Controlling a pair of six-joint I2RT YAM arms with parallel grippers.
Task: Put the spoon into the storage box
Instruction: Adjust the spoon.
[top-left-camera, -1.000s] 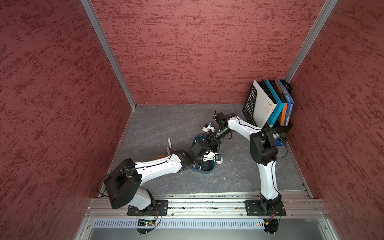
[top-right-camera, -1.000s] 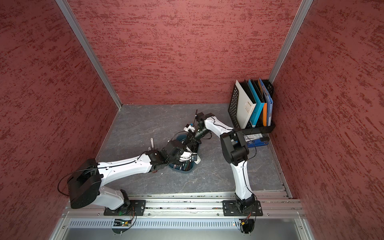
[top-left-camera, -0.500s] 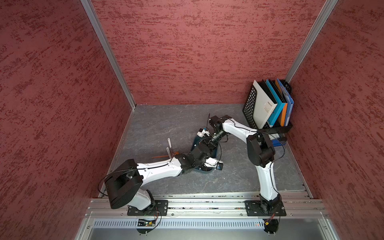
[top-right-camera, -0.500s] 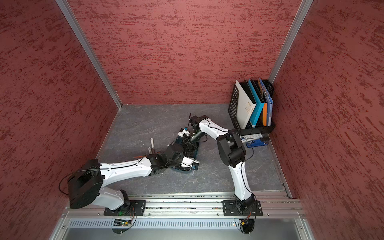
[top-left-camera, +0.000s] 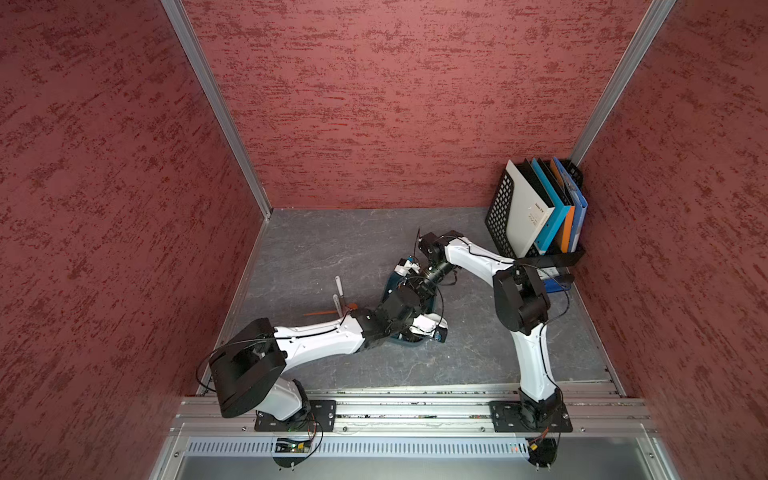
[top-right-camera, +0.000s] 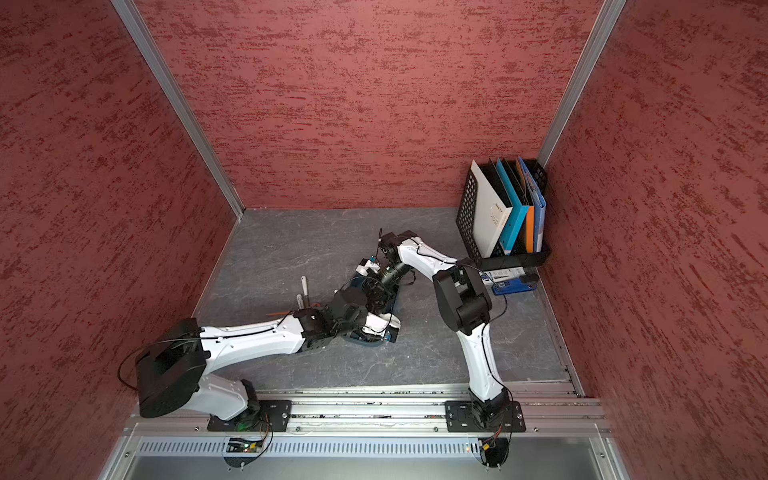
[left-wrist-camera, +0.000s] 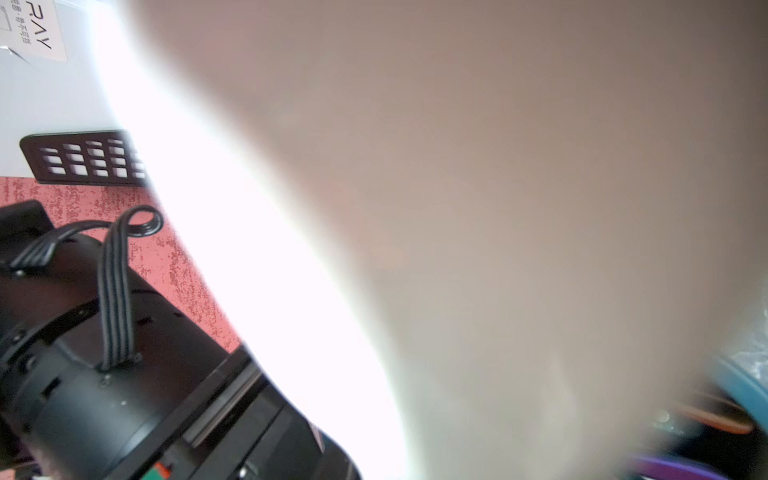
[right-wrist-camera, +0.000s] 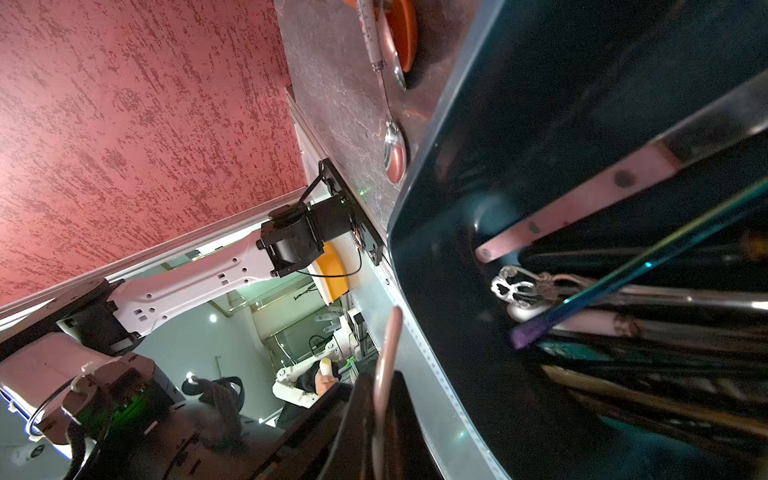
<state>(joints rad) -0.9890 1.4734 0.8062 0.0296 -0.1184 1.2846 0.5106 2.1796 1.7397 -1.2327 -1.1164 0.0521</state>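
My left gripper (top-left-camera: 417, 293) is clenched over the middle of the storage box (right-wrist-camera: 498, 145). I cannot tell whether it has closed on anything: its own wrist view is smothered by a pale blur, and in both top views the fingertips are lost in a dark tangle. My right gripper (top-left-camera: 424, 279) is clenched too, reaching in from the far end of the box and crowded close against the left; what it holds, if anything, I cannot tell either. The box lies on the grey table (top-left-camera: 332, 245), roughly between my two arms, with several long utensil handles already piled inside, seen in the right wrist view. Just outside its left wall a metal spoon (right-wrist-camera: 394, 145) lies flat on the table, its bowl just beside the rim, and more utensils, one of them orange (right-wrist-camera: 405, 33), lie a little further along. Well off to the far right stands the black mesh file rack (top-left-camera: 500, 212) with its binders, out of my way. I judge I am at the delivery end of a spoon's trip, or closing for a grasp. If a spoon is in my left fingers, the next move is to lower it along the box and let go; if not, I should back out without bumping my right wrist and go for the spoon by the left wall.
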